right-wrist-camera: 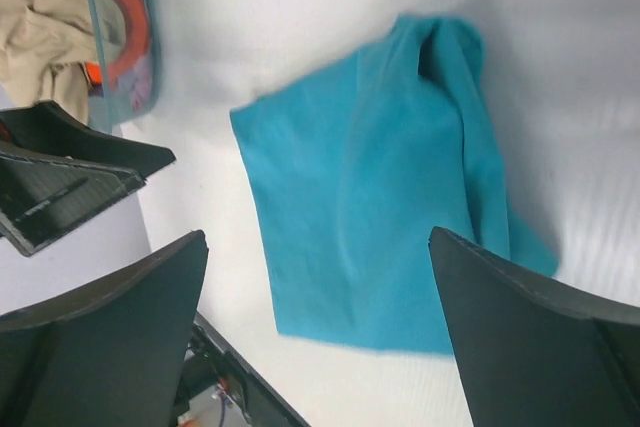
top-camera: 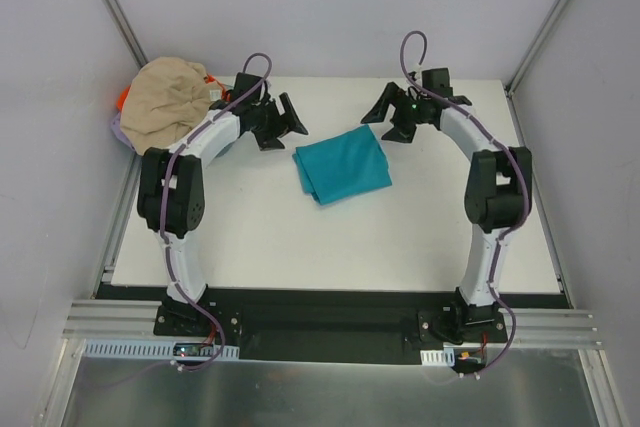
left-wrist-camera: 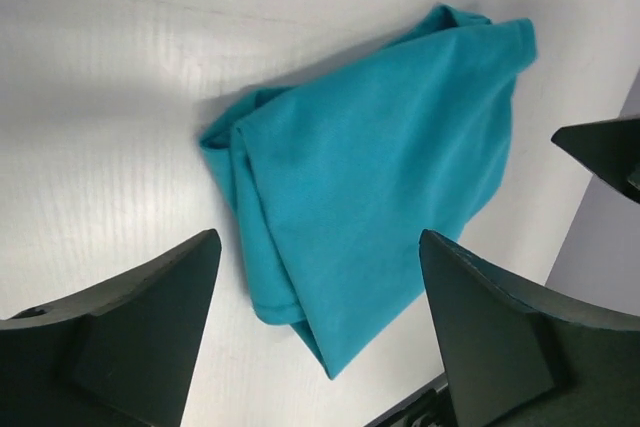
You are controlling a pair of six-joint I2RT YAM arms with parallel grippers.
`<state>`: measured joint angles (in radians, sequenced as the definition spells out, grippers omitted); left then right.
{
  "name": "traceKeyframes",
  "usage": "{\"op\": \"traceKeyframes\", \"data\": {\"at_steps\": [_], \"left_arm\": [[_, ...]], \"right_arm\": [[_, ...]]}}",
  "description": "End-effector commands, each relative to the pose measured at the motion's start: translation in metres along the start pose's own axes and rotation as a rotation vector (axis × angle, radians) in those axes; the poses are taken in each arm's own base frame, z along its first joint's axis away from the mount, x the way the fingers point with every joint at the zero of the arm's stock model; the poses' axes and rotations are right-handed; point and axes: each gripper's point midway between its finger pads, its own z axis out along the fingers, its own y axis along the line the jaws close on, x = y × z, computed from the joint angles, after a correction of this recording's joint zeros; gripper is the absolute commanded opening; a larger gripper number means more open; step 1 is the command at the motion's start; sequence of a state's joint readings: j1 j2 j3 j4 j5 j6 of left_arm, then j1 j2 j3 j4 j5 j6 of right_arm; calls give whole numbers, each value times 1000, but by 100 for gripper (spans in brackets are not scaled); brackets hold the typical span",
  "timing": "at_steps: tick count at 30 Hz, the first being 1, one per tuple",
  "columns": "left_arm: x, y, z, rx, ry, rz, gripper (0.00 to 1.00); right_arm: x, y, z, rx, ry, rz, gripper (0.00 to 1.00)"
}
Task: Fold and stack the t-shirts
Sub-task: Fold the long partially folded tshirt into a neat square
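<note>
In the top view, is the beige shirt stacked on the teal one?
No: the beige shirt lies heaped at the far left, well apart from the folded teal shirt in the middle.

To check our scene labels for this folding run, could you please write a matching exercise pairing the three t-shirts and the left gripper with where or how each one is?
Things:
1. teal t-shirt
2. beige t-shirt
3. orange t-shirt
4. left gripper

States:
A. open, holding nothing
B. heaped on top in the basket
C. folded on the table
D. mostly hidden beneath another shirt

Pairs: 1-C, 2-B, 3-D, 4-A
</note>
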<state>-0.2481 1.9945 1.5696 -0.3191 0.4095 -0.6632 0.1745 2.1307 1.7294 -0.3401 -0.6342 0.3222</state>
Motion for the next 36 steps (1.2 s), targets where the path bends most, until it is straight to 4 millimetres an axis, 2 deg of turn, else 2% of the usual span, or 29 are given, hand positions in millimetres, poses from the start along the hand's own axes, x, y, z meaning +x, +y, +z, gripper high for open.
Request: {"op": "traceKeyframes", "data": {"at_steps": [1,2,3,4,5,7,8,9,10,12,15,17,19,22,23,25,26,27,29,30,31,32,33,34,36], "left_arm": [[23,-52,-33,96,-16,115,83],[32,-58,-33,116,11,123,83],[46,-66,-31,136,39,141,83],[52,-70,-29,149,56,154,81],[61,-76,-29,174,80,179,80],[83,-86,-24,194,107,238,80],[92,-87,-21,197,123,257,80],[108,-95,-18,212,154,290,80],[115,-96,-16,221,172,314,79],[137,-92,-6,215,227,329,79],[159,-79,8,192,286,325,76],[172,-62,21,156,330,308,69],[184,-52,26,143,371,296,66],[199,-33,33,104,411,281,60],[206,-24,32,84,426,275,59],[215,-8,31,51,441,272,55],[219,-6,27,45,445,276,54],[223,-1,26,36,454,275,52],[236,13,17,12,475,268,50],[242,17,14,4,487,261,49],[254,30,8,-19,512,246,48],[261,26,0,-7,517,255,48],[268,28,-7,-6,528,254,48],[281,40,-15,-28,551,248,48],[288,35,-34,-11,527,270,48]], "right_arm": [[19,21,-58,85,-87,-117,97],[24,22,-59,79,-84,-119,97],[40,21,-58,47,-46,-107,97],[40,28,-55,4,-50,-96,97],[48,28,-45,-21,-16,-83,97],[53,42,-35,-85,39,-71,97],[58,38,-23,-94,76,-46,97],[52,45,-18,-113,67,-58,97],[56,43,-4,-111,91,-45,97],[55,42,7,-106,100,-38,97],[55,36,24,-105,115,-3,97],[62,25,33,-87,136,25,97],[73,12,37,-65,160,49,97],[85,4,34,-56,174,56,97],[99,-6,34,-46,197,80,97],[103,2,27,-80,185,78,97],[117,-8,25,-67,207,97,97],[122,-7,22,-69,208,93,97],[132,-3,10,-73,201,82,97],[149,-11,8,-62,222,90,97],[152,-4,-2,-76,208,73,97],[160,-3,-6,-81,214,68,97],[181,-13,-11,-64,244,85,97],[185,-6,-22,-77,229,63,97],[205,-7,-32,-75,248,53,97]]}}
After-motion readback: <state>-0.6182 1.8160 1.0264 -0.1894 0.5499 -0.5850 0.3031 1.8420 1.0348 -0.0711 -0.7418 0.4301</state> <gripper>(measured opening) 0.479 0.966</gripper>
